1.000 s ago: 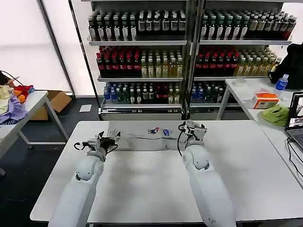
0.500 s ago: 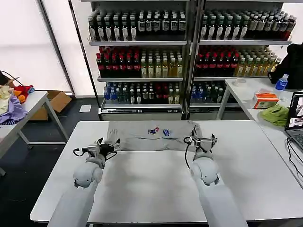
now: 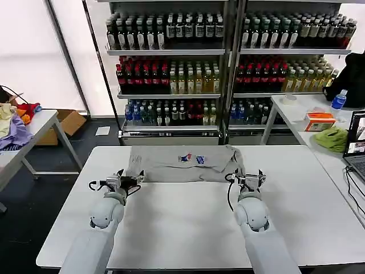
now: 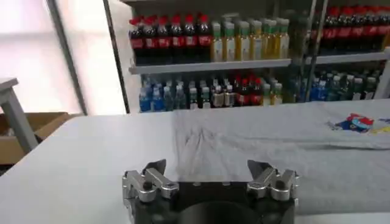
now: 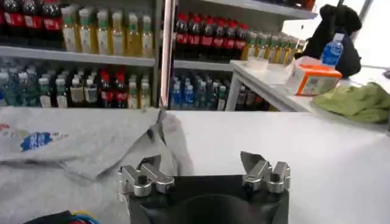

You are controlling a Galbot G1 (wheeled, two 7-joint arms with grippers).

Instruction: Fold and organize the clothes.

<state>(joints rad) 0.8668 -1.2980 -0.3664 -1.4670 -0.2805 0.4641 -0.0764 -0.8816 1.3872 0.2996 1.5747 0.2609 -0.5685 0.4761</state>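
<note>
now the folded grey shirt [image 3: 182, 163] lies at twelve o'clock on the worktop [image 3: 188, 222]; left claw [image 3: 130, 179] and right claw [image 3: 249, 178] both gape empty at its near corners.

Bright, even daylight from the blown-out windows [image 3: 25, 51] at left; soft shadows, slightly blurred wrist views.

A light grey shirt [image 3: 185, 164] lies folded into a wide strip across the far middle of the white counter [image 3: 171, 222], its printed logo facing up. The left end effector [image 3: 126, 180] sits at the shirt's near left corner, its fingers spread. The right end effector [image 3: 250, 178] sits just beside the near right corner, fingers apart, gripping nothing.
</note>
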